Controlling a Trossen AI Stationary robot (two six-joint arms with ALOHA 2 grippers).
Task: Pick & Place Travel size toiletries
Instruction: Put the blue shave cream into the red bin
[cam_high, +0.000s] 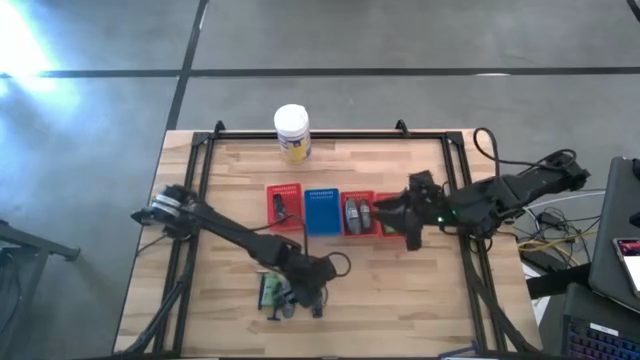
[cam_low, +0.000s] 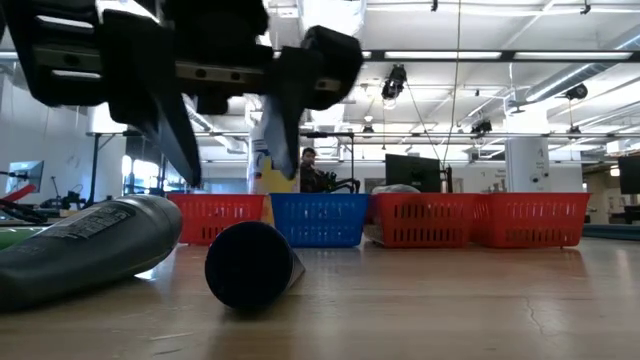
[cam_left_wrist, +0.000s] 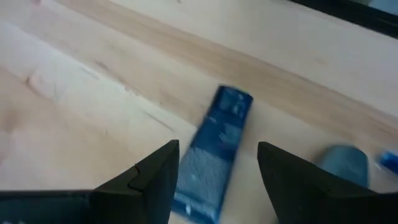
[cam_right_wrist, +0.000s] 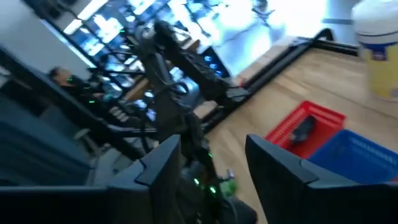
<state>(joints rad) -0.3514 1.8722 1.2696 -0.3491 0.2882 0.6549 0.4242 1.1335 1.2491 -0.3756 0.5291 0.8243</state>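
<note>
Several small toiletries (cam_high: 272, 292), green and dark, lie in a cluster near the table's near edge. My left gripper (cam_high: 295, 298) hovers over them, open. In its wrist view its fingers stand on either side of one flat tube (cam_left_wrist: 214, 155) lying on the wood, without touching it. The low view shows a grey tube (cam_low: 90, 245) and a black round cap end (cam_low: 250, 265) below this gripper (cam_low: 237, 172). My right gripper (cam_high: 378, 212) is open over the right-hand red baskets, with nothing between its fingers (cam_right_wrist: 212, 140). Two grey tubes (cam_high: 354, 213) lie in a red basket.
Red, blue and two more red mesh baskets (cam_high: 322, 212) stand in a row across the table's middle; the left red one (cam_right_wrist: 305, 127) holds a dark item. A white jar with a yellow label (cam_high: 291, 132) stands at the far edge. A black frame (cam_high: 200, 165) borders the table.
</note>
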